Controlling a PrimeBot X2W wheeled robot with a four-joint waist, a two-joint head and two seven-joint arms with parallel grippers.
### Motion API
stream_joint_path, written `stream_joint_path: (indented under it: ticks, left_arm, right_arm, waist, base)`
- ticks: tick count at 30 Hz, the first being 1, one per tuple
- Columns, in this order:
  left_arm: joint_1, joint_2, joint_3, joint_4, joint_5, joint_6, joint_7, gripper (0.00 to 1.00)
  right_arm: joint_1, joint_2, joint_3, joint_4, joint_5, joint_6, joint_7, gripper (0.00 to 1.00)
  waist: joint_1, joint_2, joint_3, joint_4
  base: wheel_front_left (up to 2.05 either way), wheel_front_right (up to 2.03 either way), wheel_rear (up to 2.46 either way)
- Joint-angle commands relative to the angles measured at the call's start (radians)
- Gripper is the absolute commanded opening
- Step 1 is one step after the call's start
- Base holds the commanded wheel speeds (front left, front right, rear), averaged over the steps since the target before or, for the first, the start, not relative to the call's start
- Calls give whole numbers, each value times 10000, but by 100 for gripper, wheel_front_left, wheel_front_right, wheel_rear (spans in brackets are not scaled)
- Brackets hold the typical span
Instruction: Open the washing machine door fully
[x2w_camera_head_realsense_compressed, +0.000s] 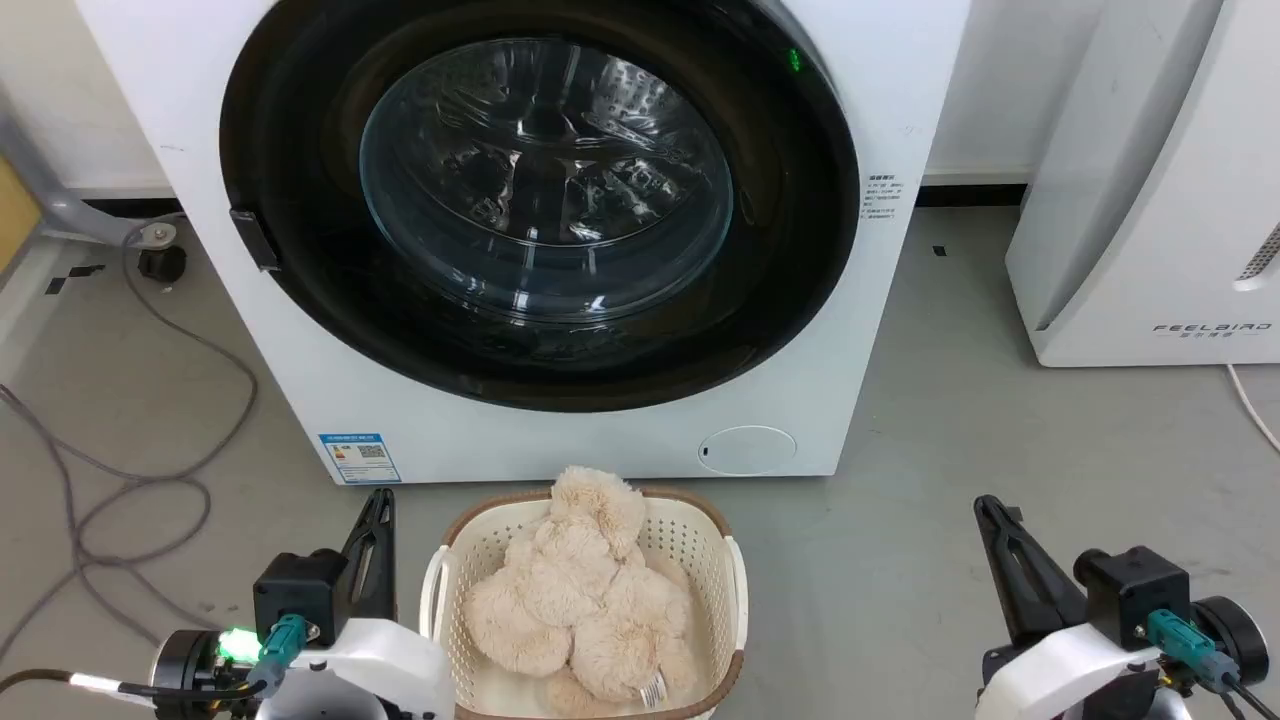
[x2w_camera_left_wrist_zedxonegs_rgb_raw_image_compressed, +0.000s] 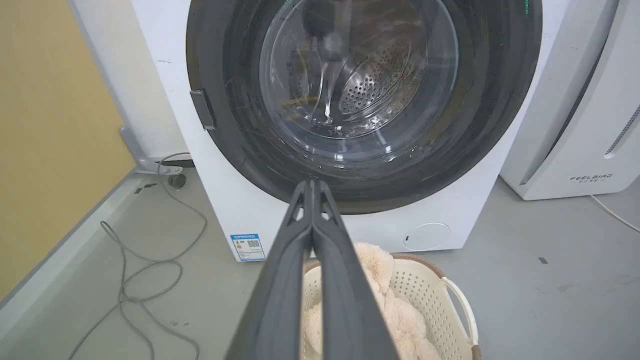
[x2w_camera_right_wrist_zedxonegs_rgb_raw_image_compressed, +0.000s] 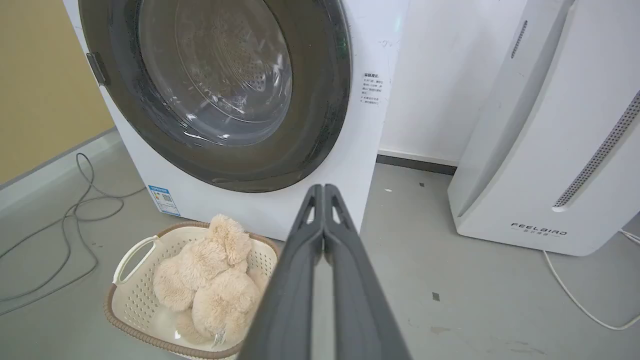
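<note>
Head view is showing the door (x2w_camera_head_realsense_compressed: 540, 200) sitting shut on the washing machine (x2w_camera_head_realsense_compressed: 560, 445) at twelve o'clock — left gripper (x2w_camera_head_realsense_compressed: 382, 497) at seven and right gripper (x2w_camera_head_realsense_compressed: 989, 505) at five are both hanging with fingers pressed together, gripping nothing, a basket (x2w_camera_head_realsense_compressed: 736, 585) sitting between them.

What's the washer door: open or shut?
Shut: the round glossy black glass-centred door lies flush on the boxy white washing machine.
</note>
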Motion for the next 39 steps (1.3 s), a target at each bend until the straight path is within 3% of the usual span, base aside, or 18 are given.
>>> stream_joint_path:
  ticks: [1,16,17,28,29,31,32,39]
  left_arm:
    - [-2,12,3,-37,26,-43,3,0]
    - [0,0,-3,5,-2,1,-2,0]
    - [0,0,-4,9,-2,11,-3,100]
    - [-120,1,-261,241,-183,45,-222,100]
    - [-131,1,-283,259,-199,50,-243,100]
    - [-152,1,-327,293,-231,61,-285,100]
    - [-162,1,-348,310,-247,67,-305,100]
    - [-231,2,-487,436,-356,109,-451,100]
  right_arm:
    - [-116,9,-9,-28,-76,-7,-26,0]
    - [3,0,1,1,8,0,-1,0]
    - [5,0,2,5,8,2,-2,100]
    - [36,1,-100,200,122,1,-219,100]
    - [37,1,-111,220,135,1,-241,55]
    - [40,1,-132,260,163,1,-284,31]
    - [42,1,-140,280,173,1,-305,0]
    - [49,2,-203,410,269,0,-455,0]
  waist:
    - [0,0,0,0]
    - [0,0,0,-1]
    - [0,0,1,0]
    - [0,0,8,-29]
    - [0,0,9,-31]
    - [0,0,10,-35]
    - [0,0,9,-37]
    - [0,0,5,-48]
  base:
    - [0,0,0]
    - [0,0,0]
    - [0,0,0]
    - [0,0,0]
    - [0,0,0]
    - [0,0,0]
    - [0,0,0]
    - [0,0,0]
